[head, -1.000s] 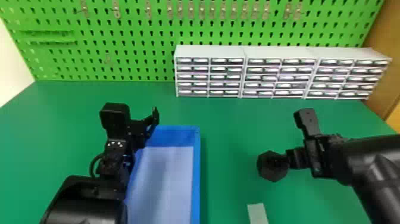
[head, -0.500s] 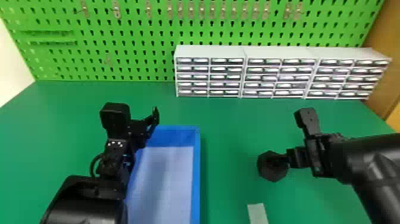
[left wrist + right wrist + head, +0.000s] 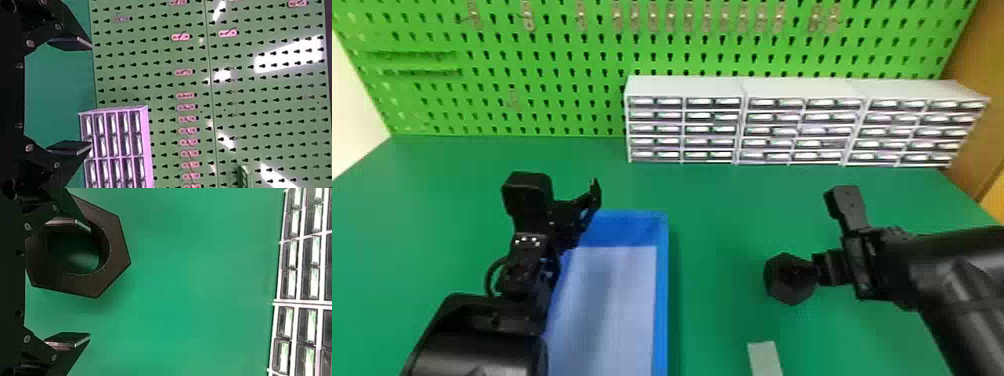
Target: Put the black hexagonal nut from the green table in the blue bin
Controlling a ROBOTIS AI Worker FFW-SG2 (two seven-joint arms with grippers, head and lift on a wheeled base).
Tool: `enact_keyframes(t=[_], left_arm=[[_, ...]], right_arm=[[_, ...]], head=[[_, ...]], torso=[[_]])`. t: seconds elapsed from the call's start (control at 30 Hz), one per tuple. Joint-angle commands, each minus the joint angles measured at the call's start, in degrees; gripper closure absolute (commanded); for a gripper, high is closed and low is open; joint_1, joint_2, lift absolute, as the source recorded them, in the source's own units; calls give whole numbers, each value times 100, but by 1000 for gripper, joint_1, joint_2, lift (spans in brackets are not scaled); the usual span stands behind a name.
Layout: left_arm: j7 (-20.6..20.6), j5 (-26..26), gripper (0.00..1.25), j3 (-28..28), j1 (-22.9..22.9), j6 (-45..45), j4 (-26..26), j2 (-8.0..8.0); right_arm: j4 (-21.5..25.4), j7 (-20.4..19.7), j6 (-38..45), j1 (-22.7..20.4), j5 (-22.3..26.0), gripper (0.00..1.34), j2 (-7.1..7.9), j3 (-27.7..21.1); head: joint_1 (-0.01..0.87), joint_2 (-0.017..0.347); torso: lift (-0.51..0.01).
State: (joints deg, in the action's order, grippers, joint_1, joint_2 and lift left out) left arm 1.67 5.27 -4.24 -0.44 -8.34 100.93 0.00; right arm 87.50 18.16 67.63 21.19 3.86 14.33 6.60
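Right end effector (image 3: pixel 821 270): two flat black fingers spread wide, with one finger (image 3: pixel 72 223) overlapping the round opening of the black hexagonal nut (image 3: pixel 788 290) and the other clear of it; finger-to-nut contact cannot be confirmed. Left end effector (image 3: pixel 572 210): fingers spread, nothing between them, positioned above the far left part of the blue bin (image 3: pixel 662 300). Nut: dark, matte, six flat sides, circular bore, located at the smooth green counter (image 3: pixel 717 215), right of the bin. Bin: rectangular, blue walls, pale flat bottom. A pale, straight-edged strip (image 3: pixel 765 357) lies between bin and right arm. White drawer cabinets (image 3: pixel 684 87) stand before a green pegboard (image 3: pixel 557 55) perforated with keyhole-shaped slots.
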Motion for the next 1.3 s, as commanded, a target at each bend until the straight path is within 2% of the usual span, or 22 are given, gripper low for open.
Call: enact_keyframes(t=[0.0, 0.53, 0.7, 0.8, 0.87, 1.13, 1.27], left_arm=[[0, -8, 369, -6, 0, 8, -3, -15], [0, -35, 369, -33, -26, 43, -20, -15], [0, -35, 369, -41, -26, 52, -29, -15], [0, -44, 369, -50, -26, 52, -29, -15], [0, -44, 369, -50, -26, 52, -29, -15], [0, -44, 369, -50, -35, 70, -38, -15], [0, -44, 369, -50, -26, 79, -38, -15]], right_arm=[[-14, 3, -40, 16, -35, 325, -9, -1], [-225, 12, -163, 96, -61, 329, -36, 16], [-251, 12, -180, 96, -114, 374, -53, 16], [-286, 12, -172, 87, -105, 489, -53, 16], [-330, 30, -136, 96, -61, 637, -62, 16], [-401, 56, -48, 96, -44, 1073, -53, 25], [-401, 65, -48, 78, -61, 1087, -62, -1]], head=[[657, 57], [657, 57], [657, 57], [657, 57], [657, 57], [657, 57], [657, 57]], torso=[[-95], [-95], [-95], [-95], [-95], [-95], [-95]])
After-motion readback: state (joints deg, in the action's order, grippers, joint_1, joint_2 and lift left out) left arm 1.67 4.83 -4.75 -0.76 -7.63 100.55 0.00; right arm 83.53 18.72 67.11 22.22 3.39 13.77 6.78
